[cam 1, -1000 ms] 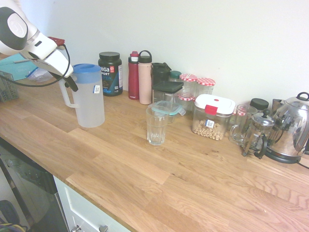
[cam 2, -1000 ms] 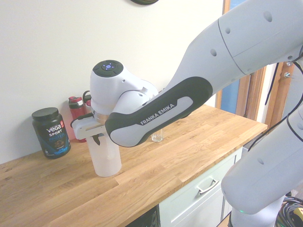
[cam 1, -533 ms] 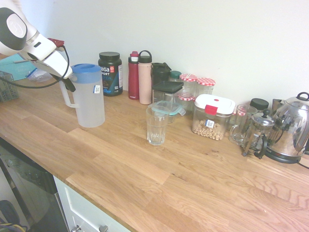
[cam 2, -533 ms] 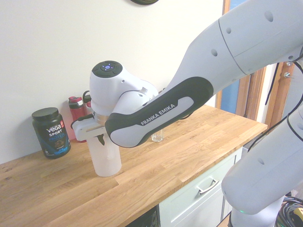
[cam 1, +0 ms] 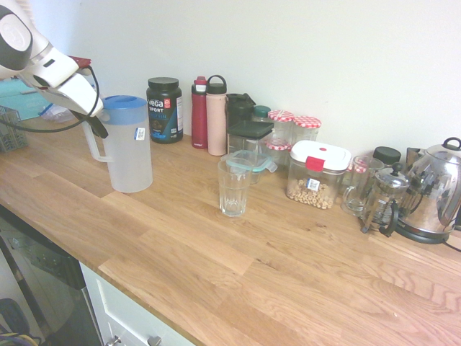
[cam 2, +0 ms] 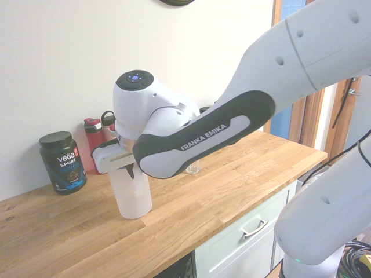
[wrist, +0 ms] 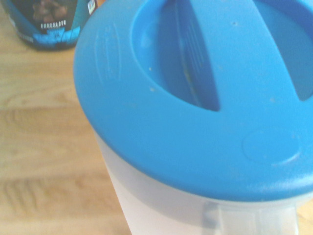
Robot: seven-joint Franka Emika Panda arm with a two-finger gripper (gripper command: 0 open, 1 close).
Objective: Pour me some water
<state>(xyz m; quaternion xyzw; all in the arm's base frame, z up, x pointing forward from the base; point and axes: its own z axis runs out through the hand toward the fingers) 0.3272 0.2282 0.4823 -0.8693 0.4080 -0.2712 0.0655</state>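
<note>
pitcher (cam 1: 130,164): frosted plastic, blue lid (cam 1: 124,103) | end effector (cam 1: 101,132): clamped on handle (cam 1: 94,146) | tumbler (cam 1: 233,191): clear

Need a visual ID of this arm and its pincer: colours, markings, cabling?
White arm with rounded links; dark grey panel lettered FRANKA EMIKA in white; black round button pad with a blue-lit centre at the wrist. Black cable looping by the wrist. Pincer: white housing, dark fingers.

The white arm (cam 2: 223,113) reaches in on a long downward slant, bent at its joints. Its wrist (cam 2: 137,104) stands nearly upright in the second exterior view, the tool (cam 1: 99,127) low beneath it, fingers closed.
</note>
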